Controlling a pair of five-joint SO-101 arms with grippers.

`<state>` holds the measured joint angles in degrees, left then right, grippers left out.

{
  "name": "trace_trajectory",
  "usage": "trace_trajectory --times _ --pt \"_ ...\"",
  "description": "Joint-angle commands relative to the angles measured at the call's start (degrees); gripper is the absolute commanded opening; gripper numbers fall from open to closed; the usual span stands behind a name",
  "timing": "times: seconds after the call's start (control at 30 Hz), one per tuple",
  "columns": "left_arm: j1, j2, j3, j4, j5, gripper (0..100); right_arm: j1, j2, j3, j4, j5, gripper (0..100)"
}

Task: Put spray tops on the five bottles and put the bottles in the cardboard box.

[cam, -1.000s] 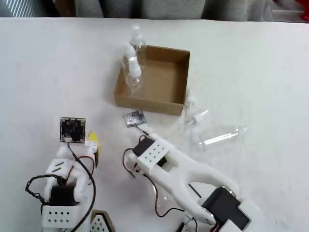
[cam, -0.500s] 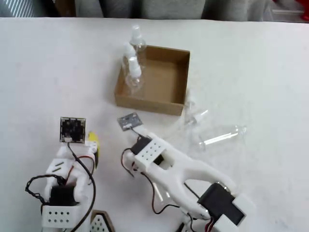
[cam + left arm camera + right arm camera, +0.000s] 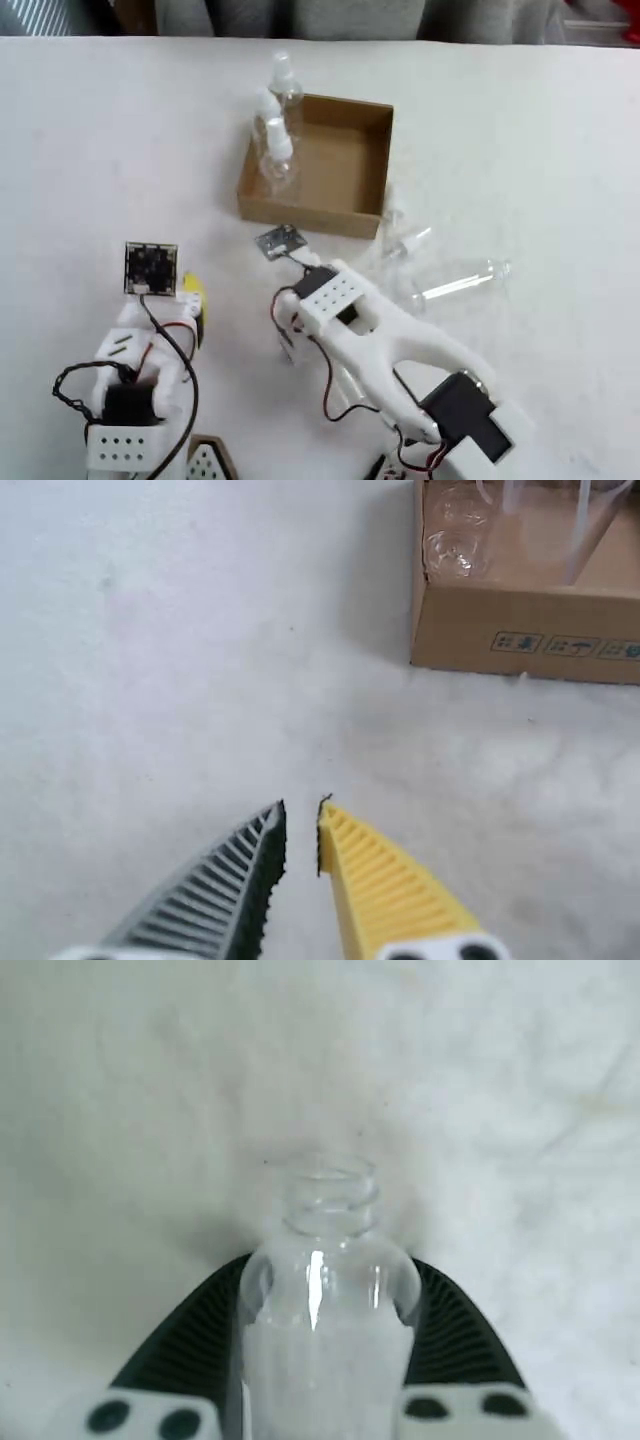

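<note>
My right gripper [image 3: 330, 1272] is shut on a clear bottle [image 3: 328, 1290] that has no spray top; its open neck points away over the white table. In the high view the right arm [image 3: 340, 305] lies near the table's front, below the cardboard box [image 3: 345, 215]. Capped bottles [image 3: 276, 150] stand at the box's left side. An uncapped bottle [image 3: 462, 280] lies right of the box beside loose spray tops [image 3: 405, 242]. My left gripper [image 3: 302, 828] hovers shut and empty over bare table at the front left, with the box [image 3: 520, 640] ahead of it.
The left arm [image 3: 135, 400] sits at the front left corner. One capped bottle [image 3: 283, 78] stands at the box's far left corner; I cannot tell whether it is inside. Bare table [image 3: 120, 140] stretches to the left of the box.
The right arm swung slightly left, then back to the right and toward the box, keeping the bottle. The left arm stayed still.
</note>
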<state>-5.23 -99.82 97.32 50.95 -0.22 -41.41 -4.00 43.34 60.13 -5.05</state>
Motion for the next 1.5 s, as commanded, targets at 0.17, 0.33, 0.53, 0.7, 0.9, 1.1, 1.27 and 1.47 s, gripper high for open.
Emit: trace_trajectory --times 0.17,0.33,0.53,0.7,0.9,1.1,1.27,1.47 --pt "-0.31 -0.40 -0.09 -0.18 -0.79 8 26.15 -18.33 -1.76 7.52 5.27 2.8" --pt "0.57 -0.66 -0.09 -2.81 -0.26 8 42.07 -26.51 1.32 7.16 12.66 2.6" --pt "7.25 -0.31 -4.31 -3.16 1.14 8 58.68 -28.44 8.44 2.15 13.36 2.8" --pt "13.23 -0.22 -14.86 2.02 6.15 8 69.23 -28.44 13.10 -1.27 18.64 2.6" --pt "19.56 9.80 -27.78 3.43 7.91 8 76.09 -28.44 17.93 -5.41 22.95 2.6" --pt "30.11 31.69 -43.87 2.99 10.29 8 76.79 -28.44 18.81 -5.58 24.09 2.6" --pt "41.45 45.93 -48.97 -5.71 13.10 8 76.88 -28.44 18.90 -5.58 24.09 2.6" --pt "46.81 63.69 -47.38 -24.79 11.78 8 76.44 -28.44 19.60 -5.85 24.09 2.6"
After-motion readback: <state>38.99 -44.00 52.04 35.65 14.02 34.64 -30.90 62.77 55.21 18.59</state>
